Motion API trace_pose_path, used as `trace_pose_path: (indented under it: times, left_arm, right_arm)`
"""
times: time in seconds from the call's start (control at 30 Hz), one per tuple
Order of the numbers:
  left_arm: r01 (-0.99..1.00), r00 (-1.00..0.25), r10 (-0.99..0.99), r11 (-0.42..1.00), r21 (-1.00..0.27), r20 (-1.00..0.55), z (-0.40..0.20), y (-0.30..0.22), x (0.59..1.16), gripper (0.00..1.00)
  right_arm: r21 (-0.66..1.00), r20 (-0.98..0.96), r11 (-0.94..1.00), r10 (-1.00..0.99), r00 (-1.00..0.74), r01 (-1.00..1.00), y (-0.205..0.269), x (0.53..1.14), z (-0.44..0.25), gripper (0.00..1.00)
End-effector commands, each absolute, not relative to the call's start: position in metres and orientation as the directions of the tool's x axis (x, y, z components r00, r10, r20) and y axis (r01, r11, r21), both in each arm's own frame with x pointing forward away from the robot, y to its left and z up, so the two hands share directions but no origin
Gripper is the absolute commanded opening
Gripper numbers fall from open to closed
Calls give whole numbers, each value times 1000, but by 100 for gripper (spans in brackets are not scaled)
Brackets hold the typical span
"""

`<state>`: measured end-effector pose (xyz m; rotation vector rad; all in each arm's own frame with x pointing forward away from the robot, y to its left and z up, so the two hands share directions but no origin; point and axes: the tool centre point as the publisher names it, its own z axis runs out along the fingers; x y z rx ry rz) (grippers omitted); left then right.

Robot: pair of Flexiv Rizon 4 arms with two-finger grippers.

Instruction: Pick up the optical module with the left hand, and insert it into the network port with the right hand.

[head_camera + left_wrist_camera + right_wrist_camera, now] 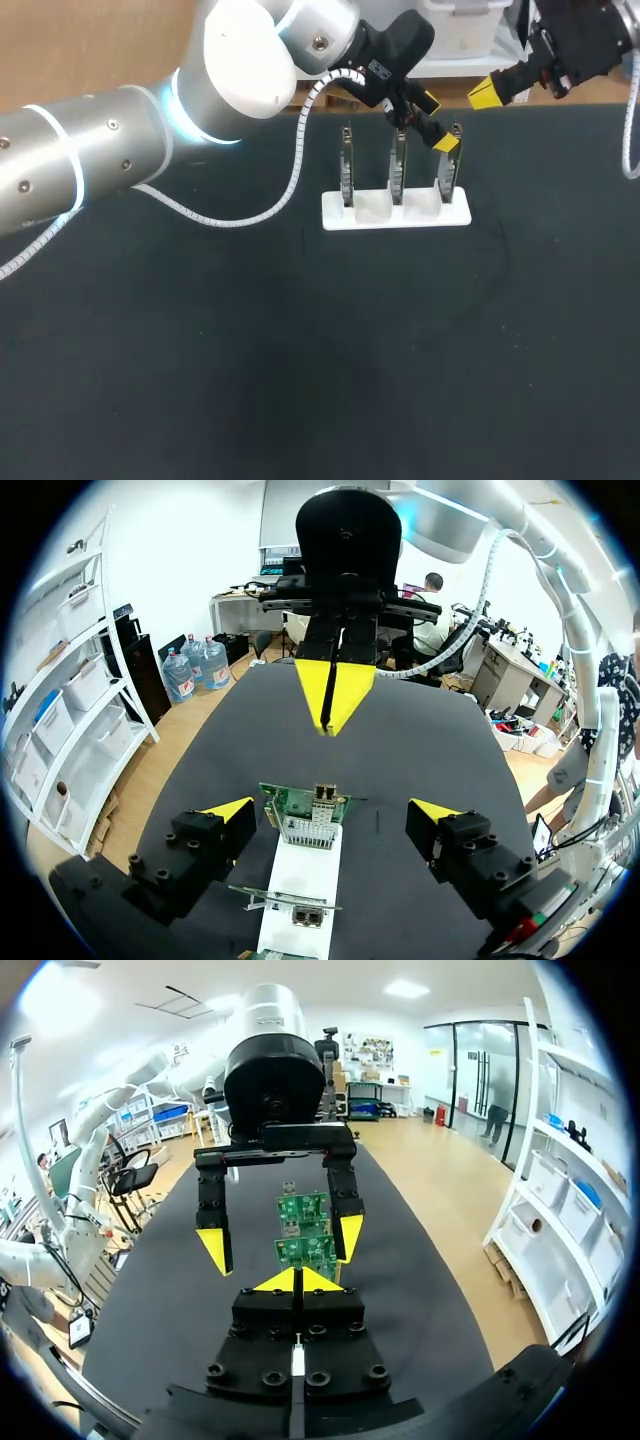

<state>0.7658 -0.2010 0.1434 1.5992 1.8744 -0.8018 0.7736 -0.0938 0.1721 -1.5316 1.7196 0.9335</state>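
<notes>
Plainly the left fingers point(228, 810) are set wide apart so that they can straddle the end circuit board point(305, 818) of the row. That board stands between them, and I cannot see either tip touching it. The boards stand on edge in the slots of a white stand point(395, 215). This is presumably so that each one's network port point(323, 794), a small metal cage by the upper edge, sits where an arm can reach it from above.

The right fingers point(487, 93) are pressed together on nothing. They hang off past the stand's right end, near the far edge of the counter point(300, 350) and well apart from the boards, which looks like room left for the other arm to work.

As for the optical module, I cannot pick out a loose one anywhere on the counter. If it sits in one of the cages, it is too small to tell.

By count there are three boards, one stand and two arms. Two ports show in the left wrist view; the third is hidden.
</notes>
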Motion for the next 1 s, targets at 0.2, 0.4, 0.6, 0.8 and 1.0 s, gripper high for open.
trace_pose_path:
  times: [0.2,0.4,0.6,0.8,1.0]
  left_arm:
    - [991,-120,699,130,-40,-705,158,-196,766,100]
    - [984,-137,728,175,-11,-672,175,-185,762,100]
    - [972,-163,750,234,25,-641,192,-171,754,100]
    - [950,-193,746,304,69,-638,204,-153,744,100]
    - [933,-208,751,344,103,-627,213,-143,740,100]
  right_arm:
    - [55,-861,102,-500,-98,-993,-101,766,186,0]
    - [36,-873,115,-479,-87,-993,-105,770,199,0]
    - [14,-879,113,-471,-66,-993,-106,771,209,0]
    - [2,-880,113,-471,-56,-994,-106,770,214,0]
    - [-9,-877,117,-478,-48,-993,-106,769,216,0]
